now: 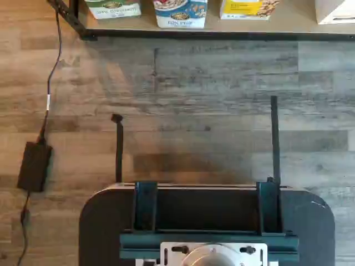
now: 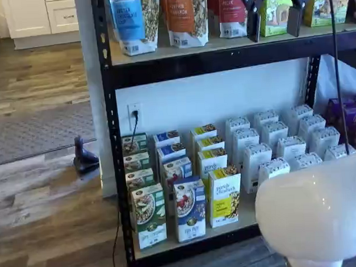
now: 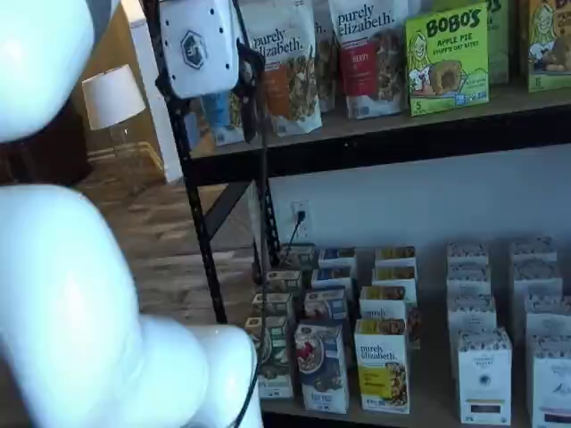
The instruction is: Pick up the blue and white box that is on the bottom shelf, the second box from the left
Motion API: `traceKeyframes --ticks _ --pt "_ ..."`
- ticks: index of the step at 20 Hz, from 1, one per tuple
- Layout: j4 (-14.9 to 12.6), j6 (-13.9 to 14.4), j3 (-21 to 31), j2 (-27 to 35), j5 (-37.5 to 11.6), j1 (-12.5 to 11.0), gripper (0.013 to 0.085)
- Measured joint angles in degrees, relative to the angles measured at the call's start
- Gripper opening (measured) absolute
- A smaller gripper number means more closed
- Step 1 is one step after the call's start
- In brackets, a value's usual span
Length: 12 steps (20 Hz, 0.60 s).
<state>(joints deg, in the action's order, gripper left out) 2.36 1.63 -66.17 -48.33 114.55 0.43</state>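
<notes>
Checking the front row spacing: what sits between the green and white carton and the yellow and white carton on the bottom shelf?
In both shelf views, the blue and white box stands between the green and white carton and the yellow and white carton.

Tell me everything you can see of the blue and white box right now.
The blue and white box is a tall, narrow carton, seemingly cardboard: blue upper front picturing a bowl with red berries, white lower band with dark text. It stands upright at the front edge of the bottom shelf, between a green carton and a yellow carton, with similar boxes behind it. Nothing grips it.
</notes>
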Motion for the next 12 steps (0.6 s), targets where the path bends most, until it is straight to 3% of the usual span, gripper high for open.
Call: traceKeyframes --ticks 3,10,12 --pt "1.6 -0.87 1.73 -1.93 -3.28 -1.45 0.085" --pt "0.5 0.42 3.15 -2.03 -4.99 0.38 0.085" --pt "1.27 0.2 4.27 -2.02 -6.04 -0.12 0.085"
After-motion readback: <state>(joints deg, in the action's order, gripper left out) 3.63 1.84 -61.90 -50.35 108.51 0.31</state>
